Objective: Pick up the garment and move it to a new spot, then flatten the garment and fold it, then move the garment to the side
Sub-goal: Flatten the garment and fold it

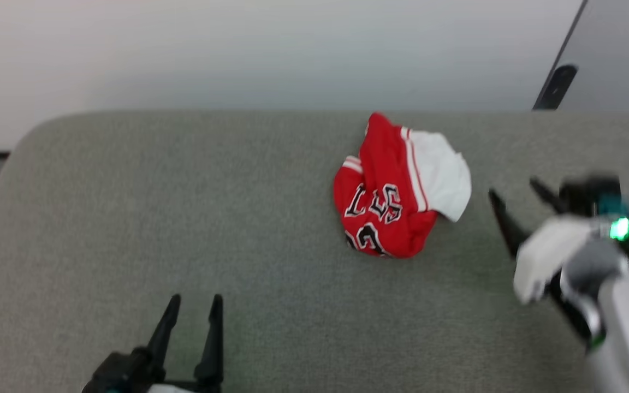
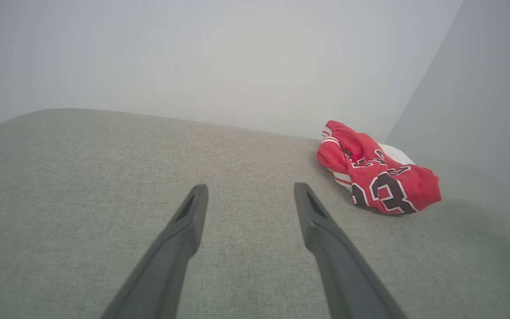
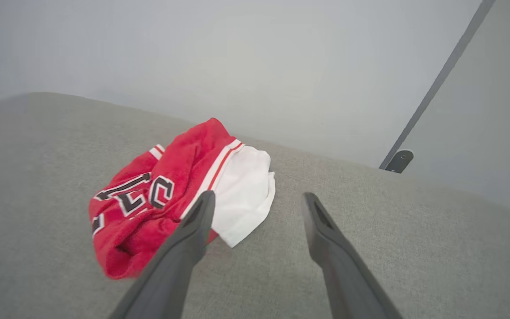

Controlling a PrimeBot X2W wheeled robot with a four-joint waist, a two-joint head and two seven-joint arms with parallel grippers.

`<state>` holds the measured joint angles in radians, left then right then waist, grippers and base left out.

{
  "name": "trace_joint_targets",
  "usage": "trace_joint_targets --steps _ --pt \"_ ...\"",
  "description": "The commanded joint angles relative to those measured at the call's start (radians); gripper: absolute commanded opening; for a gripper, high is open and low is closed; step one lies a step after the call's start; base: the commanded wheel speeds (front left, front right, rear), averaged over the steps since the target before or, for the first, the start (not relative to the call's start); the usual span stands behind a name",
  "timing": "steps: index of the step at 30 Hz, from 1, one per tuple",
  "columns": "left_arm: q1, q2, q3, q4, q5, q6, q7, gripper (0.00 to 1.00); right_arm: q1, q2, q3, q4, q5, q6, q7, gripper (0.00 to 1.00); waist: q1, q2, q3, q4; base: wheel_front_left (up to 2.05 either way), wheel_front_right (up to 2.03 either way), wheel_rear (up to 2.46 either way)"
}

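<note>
The grey-green, fabric-covered bench (image 1: 101, 218) rounds off at its far-left corner, and bare cloth spreads over its left half and along the near edge. My left end effector (image 1: 196, 299) is at that near edge, left of centre, with its fingers apart and nothing between them. The crumpled red jersey-style garment (image 1: 391, 196), with a white sleeve end and black lettering, lies bunched near the far edge, right of centre. My right end effector (image 1: 512, 188) hangs just right of the white sleeve, fingers spread and empty, not touching the cloth.

Head overhead; wrists low, toward garment (image 1: 391, 185)
</note>
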<state>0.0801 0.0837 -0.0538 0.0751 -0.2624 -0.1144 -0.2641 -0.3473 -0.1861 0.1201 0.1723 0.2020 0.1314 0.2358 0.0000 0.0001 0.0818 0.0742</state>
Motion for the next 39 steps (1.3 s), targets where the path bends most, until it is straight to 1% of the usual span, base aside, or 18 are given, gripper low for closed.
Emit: trace_joint_targets --steps 1,6,11,15,20,25,27,28,29,30,39 --pt "-0.035 -0.005 -0.008 0.016 -0.004 -0.008 0.000 1.00 -0.094 -0.033 0.027 0.062 0.024 -0.001 0.048 1.00 0.0000 -0.0001 0.093 0.050 0.00 0.00 0.00" --pt "-0.098 -0.013 -0.017 0.047 -0.014 -0.015 0.000 1.00 -0.311 -0.112 0.098 0.231 0.089 -0.001 0.193 1.00 0.0000 -0.0001 0.160 0.100 0.00 0.00 0.00" --pt "-0.141 -0.019 -0.033 0.065 -0.025 -0.017 0.000 1.00 -0.454 -0.146 0.153 0.402 0.143 -0.001 0.331 1.00 0.0000 -0.0001 0.215 0.136 0.00 0.00 0.00" --pt "-0.165 -0.021 -0.057 0.076 -0.039 -0.018 0.000 1.00 -0.530 -0.146 0.178 0.508 0.155 -0.001 0.386 1.00 0.0000 -0.0001 0.248 0.152 0.00 0.00 0.00" --pt "-0.190 -0.023 -0.072 0.083 -0.053 -0.018 0.000 1.00 -0.598 -0.110 0.173 0.618 0.152 -0.001 0.433 1.00 0.0000 -0.0001 0.281 0.159 0.00 0.00 0.00" --pt "-0.201 -0.025 -0.082 0.086 -0.061 -0.018 0.000 1.00 -0.613 -0.089 0.177 0.690 0.137 -0.001 0.424 1.00 0.0000 -0.0001 0.293 0.163 0.00 0.00 0.00" --pt "-0.202 -0.025 -0.082 0.089 -0.062 -0.018 0.000 1.00 -0.613 -0.085 0.177 0.709 0.135 -0.001 0.414 0.41 0.0000 -0.0001 0.294 0.163 0.00 0.00 0.00" --pt "-0.203 -0.023 -0.082 0.091 -0.063 -0.018 0.000 1.00 -0.613 -0.085 0.181 0.717 0.135 -0.001 0.409 0.18 0.0000 -0.0001 0.294 0.162 0.00 0.00 0.00" --pt "-0.203 -0.023 -0.082 0.091 -0.063 -0.018 0.000 1.00 -0.613 -0.085 0.181 0.717 0.135 -0.001 0.409 0.18 0.0000 -0.0001 0.294 0.162 0.00 0.00 0.00" --pt "-0.204 -0.021 -0.080 0.094 -0.064 -0.018 0.000 1.00 -0.614 -0.084 0.182 0.721 0.138 -0.001 0.400 0.00 0.0000 -0.0001 0.293 0.161 0.00 0.00 0.00" --pt "-0.200 -0.010 -0.068 0.103 -0.061 -0.018 0.000 1.00 -0.622 -0.104 0.161 0.717 0.167 -0.002 0.311 0.00 0.0000 -0.0001 0.268 0.122 0.00 0.00 0.00"
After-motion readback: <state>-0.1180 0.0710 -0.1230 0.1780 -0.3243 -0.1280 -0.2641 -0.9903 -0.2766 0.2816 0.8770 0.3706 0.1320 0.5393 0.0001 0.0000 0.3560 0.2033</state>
